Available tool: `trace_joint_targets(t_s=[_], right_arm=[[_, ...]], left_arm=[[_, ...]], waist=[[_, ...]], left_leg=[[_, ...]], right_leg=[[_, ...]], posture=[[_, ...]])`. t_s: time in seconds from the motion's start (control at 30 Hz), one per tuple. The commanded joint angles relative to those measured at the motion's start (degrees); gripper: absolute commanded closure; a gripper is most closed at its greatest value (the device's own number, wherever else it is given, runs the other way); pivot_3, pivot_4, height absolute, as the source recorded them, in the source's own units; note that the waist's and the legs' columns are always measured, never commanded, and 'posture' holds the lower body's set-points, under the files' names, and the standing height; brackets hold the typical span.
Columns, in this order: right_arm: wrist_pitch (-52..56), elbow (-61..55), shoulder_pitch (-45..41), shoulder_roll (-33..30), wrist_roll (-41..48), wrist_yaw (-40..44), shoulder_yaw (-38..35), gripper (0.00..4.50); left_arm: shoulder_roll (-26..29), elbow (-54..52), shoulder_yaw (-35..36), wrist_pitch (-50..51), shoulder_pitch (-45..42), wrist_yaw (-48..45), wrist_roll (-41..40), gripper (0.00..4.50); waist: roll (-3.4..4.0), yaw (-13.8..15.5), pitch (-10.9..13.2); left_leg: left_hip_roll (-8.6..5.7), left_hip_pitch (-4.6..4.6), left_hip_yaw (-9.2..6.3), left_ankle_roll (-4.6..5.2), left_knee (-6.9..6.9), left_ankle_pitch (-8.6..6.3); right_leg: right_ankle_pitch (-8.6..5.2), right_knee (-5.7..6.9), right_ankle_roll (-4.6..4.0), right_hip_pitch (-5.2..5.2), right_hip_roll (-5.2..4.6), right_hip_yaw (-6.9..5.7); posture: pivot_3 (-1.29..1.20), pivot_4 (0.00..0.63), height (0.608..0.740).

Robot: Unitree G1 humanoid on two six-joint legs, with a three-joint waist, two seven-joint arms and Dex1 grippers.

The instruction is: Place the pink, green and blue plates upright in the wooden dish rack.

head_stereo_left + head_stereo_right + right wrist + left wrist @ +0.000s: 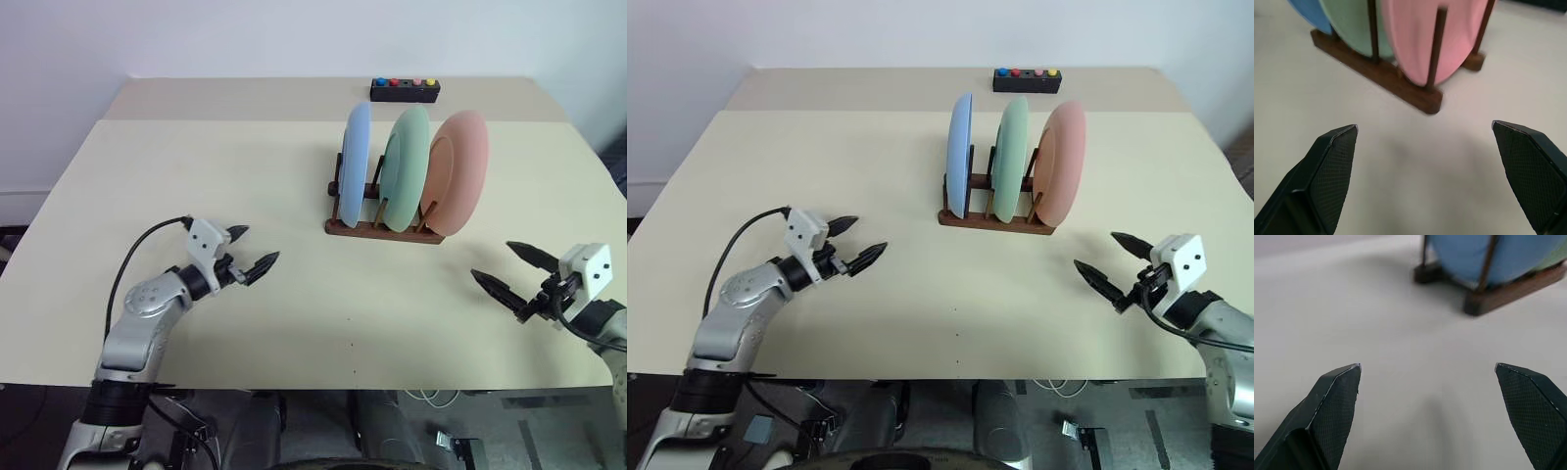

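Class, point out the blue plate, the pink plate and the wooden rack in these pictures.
blue plate (pixel 357 163), left eye view, on its rounded back.
pink plate (pixel 460 171), left eye view, middle of its face.
wooden rack (pixel 994 219), right eye view, on its front base rail.

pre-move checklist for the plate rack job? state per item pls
1. Blue plate upright in the wooden dish rack: ok.
2. Green plate upright in the rack: ok.
3. Pink plate upright at the rack's right end: ok.
4. Left gripper open, holding nothing, apart from the rack: ok.
5. Right gripper open, holding nothing, apart from the rack: ok.
6. Plates seated firmly between pegs: cannot tell.
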Motion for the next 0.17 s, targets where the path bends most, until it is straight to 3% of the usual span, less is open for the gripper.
trace_joint_targets(t_s=[0.03,0.17], right_arm=[[-2.3,0.8,-1.6,-0.4,-0.4,0.2,-0.3,0.03],[-2.9,2.8,-3.5,-0.3,-0.9,0.2,0.8,0.03]], left_arm=[[0.1,-1.7,1.0,-1.0,0.3,0.5,0.3,0.0],[-0.8,-1.9,0.8,-1.2,0.8,1.4,0.8,0.0]], waist=[[0.0,0.1,0.0],[0.0,-0.1,0.0]], left_leg=[[0.0,0.0,0.0,0.0,0.04,0.0],[-0.01,0.05,0.01,0.0,0.09,0.0]], right_leg=[[0.0,0.0,-0.01,0.02,0.0,0.0],[0.0,-0.01,-0.04,0.08,0.0,0.0]], posture=[[0.0,0.15,0.734],[0.0,0.15,0.734]])
